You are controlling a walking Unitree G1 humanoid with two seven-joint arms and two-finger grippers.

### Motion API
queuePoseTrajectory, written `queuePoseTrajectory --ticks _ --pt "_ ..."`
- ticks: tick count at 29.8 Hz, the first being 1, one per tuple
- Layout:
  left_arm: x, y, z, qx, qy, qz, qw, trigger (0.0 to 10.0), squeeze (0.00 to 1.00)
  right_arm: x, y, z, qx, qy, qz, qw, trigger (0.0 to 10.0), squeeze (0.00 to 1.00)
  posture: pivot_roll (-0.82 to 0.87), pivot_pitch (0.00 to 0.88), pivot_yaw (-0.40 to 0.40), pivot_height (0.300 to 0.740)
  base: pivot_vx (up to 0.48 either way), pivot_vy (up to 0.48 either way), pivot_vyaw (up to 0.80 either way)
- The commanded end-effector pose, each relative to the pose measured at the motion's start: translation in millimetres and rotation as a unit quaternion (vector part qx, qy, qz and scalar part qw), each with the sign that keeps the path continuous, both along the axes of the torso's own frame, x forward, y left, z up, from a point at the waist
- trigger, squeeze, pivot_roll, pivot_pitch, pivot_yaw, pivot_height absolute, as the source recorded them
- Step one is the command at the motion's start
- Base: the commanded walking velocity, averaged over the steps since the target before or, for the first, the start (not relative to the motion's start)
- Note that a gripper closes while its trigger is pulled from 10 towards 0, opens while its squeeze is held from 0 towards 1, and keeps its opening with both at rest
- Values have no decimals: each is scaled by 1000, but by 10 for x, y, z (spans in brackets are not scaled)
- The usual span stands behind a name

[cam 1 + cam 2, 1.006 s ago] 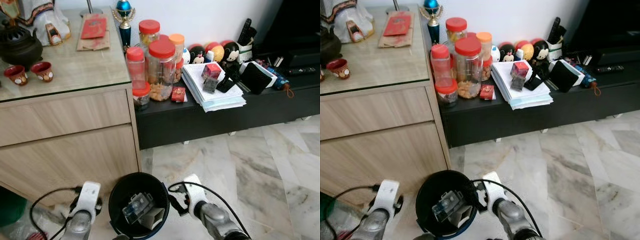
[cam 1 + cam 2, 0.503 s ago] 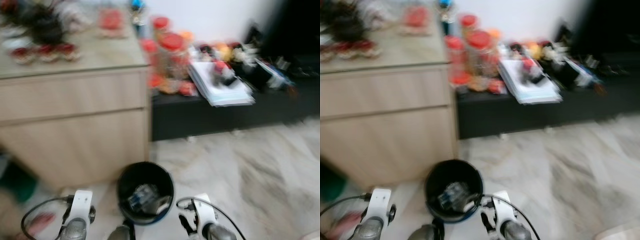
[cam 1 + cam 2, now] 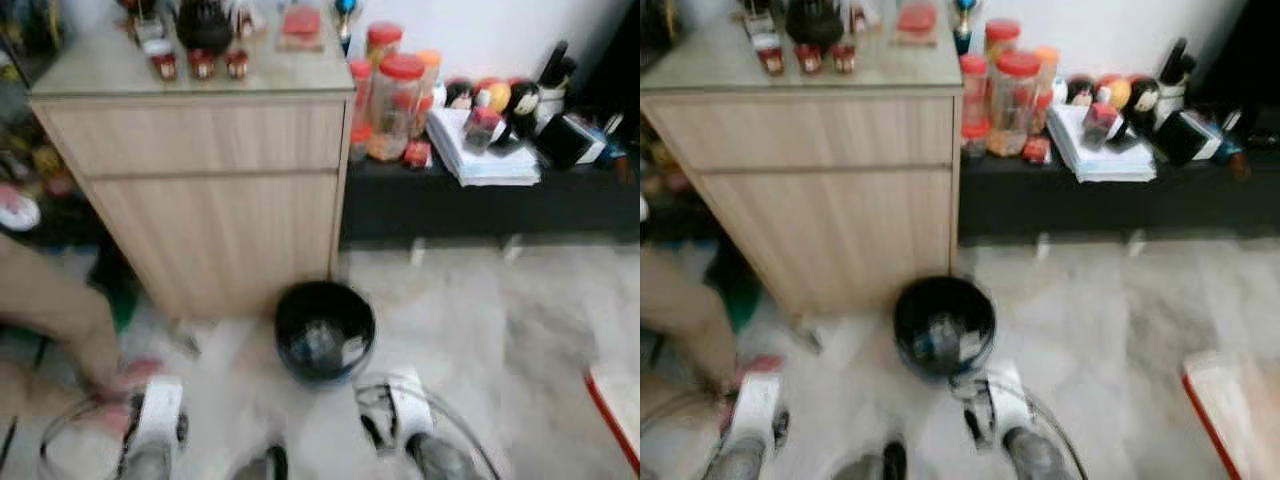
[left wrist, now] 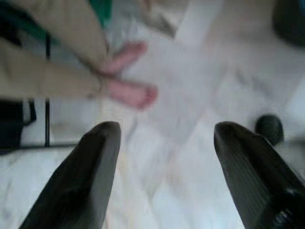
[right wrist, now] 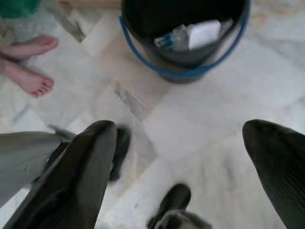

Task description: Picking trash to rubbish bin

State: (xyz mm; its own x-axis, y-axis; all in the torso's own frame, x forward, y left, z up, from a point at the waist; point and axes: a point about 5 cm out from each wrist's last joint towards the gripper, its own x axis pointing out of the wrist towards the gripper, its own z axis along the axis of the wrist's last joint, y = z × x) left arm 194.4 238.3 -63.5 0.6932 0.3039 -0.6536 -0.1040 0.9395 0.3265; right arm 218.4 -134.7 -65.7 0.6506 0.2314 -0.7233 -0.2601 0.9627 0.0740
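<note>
Two end effectors spread and empty, left end effector, right end effector, upright rubbish bin holding trash.

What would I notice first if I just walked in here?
Probably the black rubbish bin on the marble floor, already holding trash, just ahead of the robot's two open, empty grippers. Next, the red-lidded jars crowded on the low black shelf beside the wooden cabinet, and a person's bare feet nearby.

Bin on the floor by the cabinet

A black bin holding trash stands on marble floor, near a wooden cabinet; jars and papers sit far right on a low shelf.
</note>
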Motion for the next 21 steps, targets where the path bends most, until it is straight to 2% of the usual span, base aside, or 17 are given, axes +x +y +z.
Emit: queuePoseTrajectory --ticks 1,11,21 --pt "42 15 25 3 -4 2 1000 10000 0 -7 -17 -8 -3 4 -9 1000 10000 0 111 109 -34 740 -289 0 0" --pt "3 14 2 1 1 8 1000 10000 0 -127 -114 -81 -14 23 -38 999 10000 0 112 118 -42 740 -29 0 0" --pt "-45 5 -34 7 22 6 1000 10000 0 -142 -142 -87 -10 22 -56 998 10000 0 105 120 -40 740 0 0 0"
